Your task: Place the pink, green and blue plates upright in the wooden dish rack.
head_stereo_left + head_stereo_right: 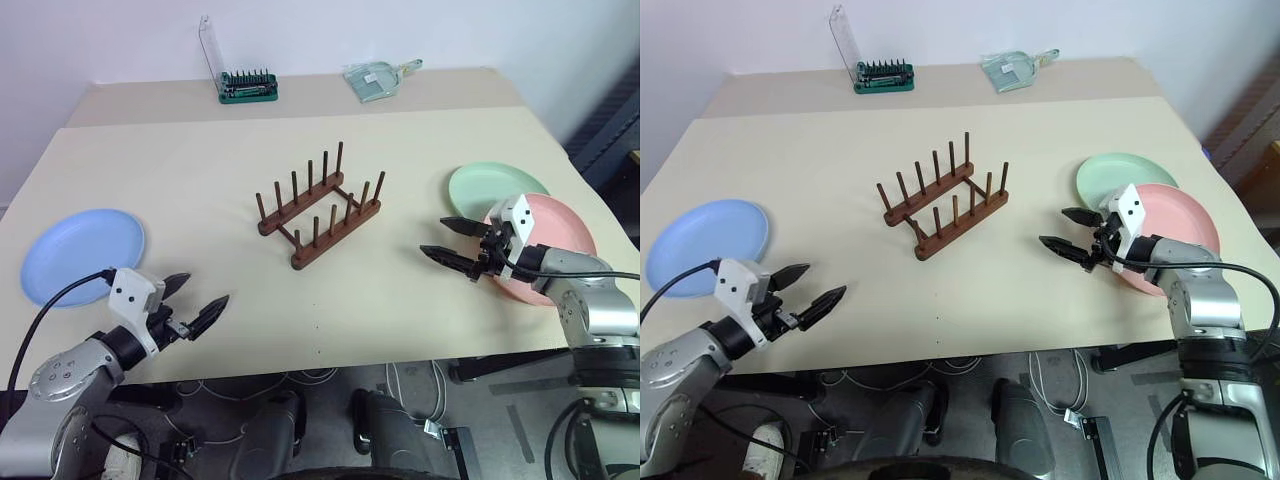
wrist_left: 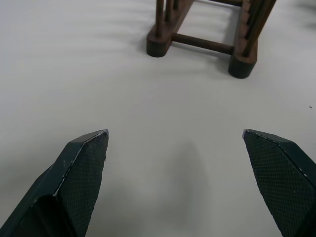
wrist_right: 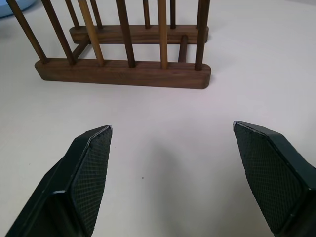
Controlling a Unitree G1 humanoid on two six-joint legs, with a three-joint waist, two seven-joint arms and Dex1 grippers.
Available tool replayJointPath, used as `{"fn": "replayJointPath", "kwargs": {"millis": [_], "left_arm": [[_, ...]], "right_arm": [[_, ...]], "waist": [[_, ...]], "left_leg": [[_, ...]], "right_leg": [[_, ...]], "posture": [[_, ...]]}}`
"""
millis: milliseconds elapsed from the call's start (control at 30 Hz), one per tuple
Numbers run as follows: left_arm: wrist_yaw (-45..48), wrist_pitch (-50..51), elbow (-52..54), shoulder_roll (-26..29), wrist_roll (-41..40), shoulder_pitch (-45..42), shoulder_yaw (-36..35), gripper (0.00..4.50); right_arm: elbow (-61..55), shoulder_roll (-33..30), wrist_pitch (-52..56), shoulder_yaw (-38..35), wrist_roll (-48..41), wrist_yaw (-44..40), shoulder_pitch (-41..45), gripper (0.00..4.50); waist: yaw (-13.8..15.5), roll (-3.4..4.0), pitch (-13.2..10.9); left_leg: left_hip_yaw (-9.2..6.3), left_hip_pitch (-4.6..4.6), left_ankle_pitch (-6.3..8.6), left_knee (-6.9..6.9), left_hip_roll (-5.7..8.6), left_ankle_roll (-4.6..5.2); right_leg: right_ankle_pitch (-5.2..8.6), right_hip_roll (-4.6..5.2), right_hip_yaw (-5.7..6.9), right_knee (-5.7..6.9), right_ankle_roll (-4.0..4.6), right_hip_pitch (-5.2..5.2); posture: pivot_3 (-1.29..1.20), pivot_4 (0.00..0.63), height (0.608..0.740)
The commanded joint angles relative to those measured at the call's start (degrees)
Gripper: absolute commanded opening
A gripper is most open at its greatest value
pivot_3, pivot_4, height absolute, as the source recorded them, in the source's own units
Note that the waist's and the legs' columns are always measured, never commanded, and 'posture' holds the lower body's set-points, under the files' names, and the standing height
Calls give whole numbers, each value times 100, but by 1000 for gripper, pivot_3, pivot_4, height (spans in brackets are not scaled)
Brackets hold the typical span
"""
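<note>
The dark wooden dish rack [image 1: 320,208] stands empty of plates at the table's middle, also seen close in the right wrist view [image 3: 123,74]. A blue plate [image 1: 82,254] lies flat at the left edge. The green plate [image 1: 492,186] lies at the right, with the pink plate [image 1: 550,240] overlapping its near side. My left gripper [image 1: 200,303] hovers open just right of the blue plate, holding nothing. My right gripper [image 1: 450,240] hangs open at the pink plate's left rim, pointing toward the rack, with nothing between its fingers.
A green-based tool holder [image 1: 248,88] with a clear lid stands at the table's far edge. A clear glass-like dustpan [image 1: 378,78] lies to its right. Bare table surface [image 1: 200,170] surrounds the rack. Cables hang below the near edge.
</note>
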State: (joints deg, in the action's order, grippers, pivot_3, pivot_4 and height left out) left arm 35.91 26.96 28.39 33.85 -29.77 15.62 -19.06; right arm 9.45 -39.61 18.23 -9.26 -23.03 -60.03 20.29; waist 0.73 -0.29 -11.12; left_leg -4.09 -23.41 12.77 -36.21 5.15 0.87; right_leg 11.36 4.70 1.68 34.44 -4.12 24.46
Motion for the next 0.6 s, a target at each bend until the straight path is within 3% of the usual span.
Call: {"fn": "replayJointPath", "kwargs": {"millis": [33,333,600], "left_arm": [[-18,-16,201,38,-48,-64,-56,4500],[-67,1,283,-57,2,-54,162,4500],[41,-67,103,47,334,-282,813,4500]], "right_arm": [[-228,-119,-20,-178,-121,10,51,3980],[-243,-121,-62,-124,-63,12,45,3980],[-1239,-89,353,-208,-207,432,-346,3980]], "waist": [[-1,0,0],[3,0,0],[10,0,0]], "left_leg": [[0,0,0,0,0,0],[2,0,-3,1,0,4],[1,-1,-1,1,0,2]], "right_leg": [[0,0,0,0,0,0],[-1,0,0,-2,0,0],[0,1,0,-2,0,0]], "posture": [[0,150,740],[0,150,740],[0,150,740]]}}
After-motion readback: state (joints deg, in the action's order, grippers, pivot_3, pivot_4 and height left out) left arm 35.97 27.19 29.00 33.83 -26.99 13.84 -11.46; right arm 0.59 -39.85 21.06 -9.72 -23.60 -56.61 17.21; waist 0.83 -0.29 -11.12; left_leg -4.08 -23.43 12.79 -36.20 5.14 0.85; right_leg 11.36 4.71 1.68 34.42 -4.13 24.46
